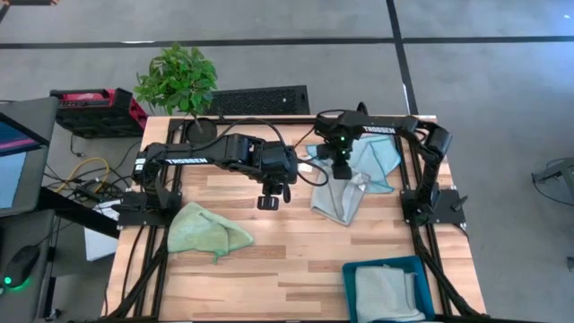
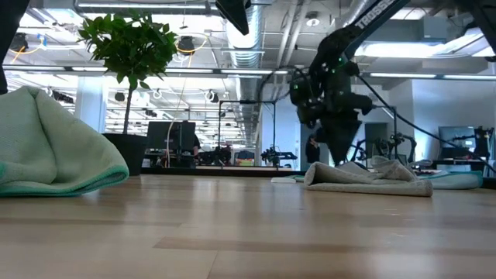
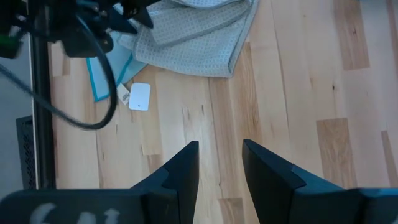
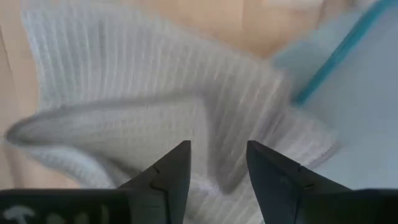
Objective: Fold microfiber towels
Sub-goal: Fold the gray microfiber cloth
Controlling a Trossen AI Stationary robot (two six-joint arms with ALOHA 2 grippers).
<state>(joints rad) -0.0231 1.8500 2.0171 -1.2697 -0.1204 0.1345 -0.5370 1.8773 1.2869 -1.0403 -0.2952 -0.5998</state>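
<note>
A crumpled grey towel (image 1: 341, 202) lies on the wooden table right of centre, and it also shows in the low view (image 2: 372, 178). A light blue towel (image 1: 377, 154) lies spread behind it, partly under it. My right gripper (image 1: 343, 170) hangs open just above the grey towel's far part (image 4: 124, 93), fingers pointing down. My left gripper (image 1: 273, 196) is open and empty over bare wood left of the grey towel (image 3: 193, 37). A light green towel (image 1: 208, 231) lies bunched at the near left. A folded pale towel (image 1: 386, 294) lies in the teal bin.
The teal bin (image 1: 348, 274) stands at the near right corner. A potted plant (image 1: 177, 79) stands at the far left edge. A small white tag (image 3: 140, 96) lies on the wood by the blue towel's edge (image 3: 102, 78). Bare wood lies between the green and grey towels.
</note>
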